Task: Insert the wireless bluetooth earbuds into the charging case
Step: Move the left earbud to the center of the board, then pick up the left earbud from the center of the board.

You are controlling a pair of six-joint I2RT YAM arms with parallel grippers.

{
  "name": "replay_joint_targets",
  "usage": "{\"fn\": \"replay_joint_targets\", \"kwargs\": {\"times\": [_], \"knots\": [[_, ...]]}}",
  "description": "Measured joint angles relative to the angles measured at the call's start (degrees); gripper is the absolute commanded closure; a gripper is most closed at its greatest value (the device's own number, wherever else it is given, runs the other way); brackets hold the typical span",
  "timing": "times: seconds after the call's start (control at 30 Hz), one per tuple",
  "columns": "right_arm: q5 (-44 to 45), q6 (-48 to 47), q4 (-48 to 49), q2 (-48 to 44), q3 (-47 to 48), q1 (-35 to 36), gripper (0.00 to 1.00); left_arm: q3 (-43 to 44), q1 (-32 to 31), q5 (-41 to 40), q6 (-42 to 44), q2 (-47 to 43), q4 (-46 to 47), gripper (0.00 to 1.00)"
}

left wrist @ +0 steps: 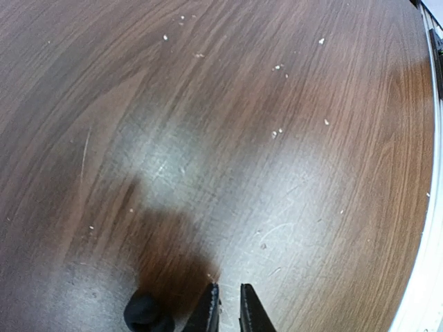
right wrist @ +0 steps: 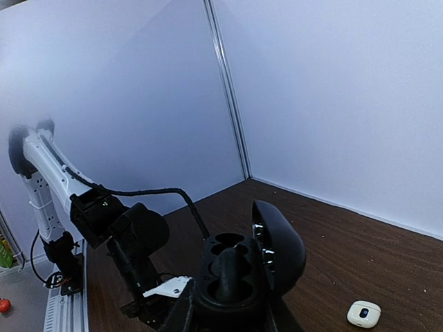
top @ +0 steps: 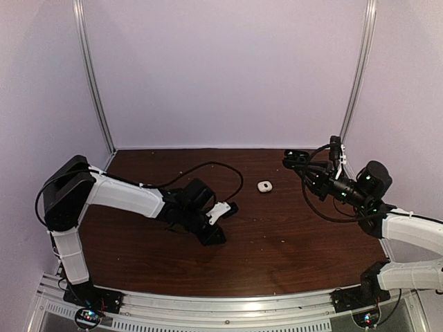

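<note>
A black rounded earbud lies on the brown table just left of my left gripper. The gripper's jaws stand a narrow gap apart, with bare table showing between them. In the top view the left gripper is low over the middle of the table. My right gripper is raised at the right and shut on a black charging case. The case's lid stands open. Its sockets look dark, and whether they hold anything I cannot tell. The same case also shows in the top view.
A small white case lies shut on the table between the arms, and it shows in the right wrist view as the white case. A black cable loops over the table behind the left arm. Walls close in the back and both sides.
</note>
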Motion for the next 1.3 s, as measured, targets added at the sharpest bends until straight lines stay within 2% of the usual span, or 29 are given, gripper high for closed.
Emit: {"fn": "replay_joint_targets", "kwargs": {"times": [0.13, 0.27, 0.4, 0.57, 0.83, 1.3], "knots": [[0.0, 0.0, -0.1, -0.2, 0.0, 0.0, 1.0, 0.2, 0.6, -0.1, 1.1, -0.9, -0.9, 0.75], [0.0, 0.0, -0.2, -0.7, 0.0, 0.0, 1.0, -1.5, 1.9, -0.1, 4.0, -4.9, -1.3, 0.7], [0.0, 0.0, -0.2, -0.9, 0.0, 0.0, 1.0, -4.5, 6.2, 2.5, 5.4, -8.5, 0.3, 0.73], [0.0, 0.0, -0.4, -1.3, 0.0, 0.0, 1.0, -8.7, 11.7, 3.8, 4.9, -8.7, 2.8, 0.74], [0.0, -0.1, -0.8, -1.7, 0.0, 0.0, 1.0, -11.3, 10.6, 6.2, 1.9, -7.3, 6.0, 0.75], [0.0, -0.1, -1.0, -1.7, 0.0, 0.0, 1.0, -11.0, 9.0, 6.1, -3.7, -3.3, 9.7, 0.79]]}}
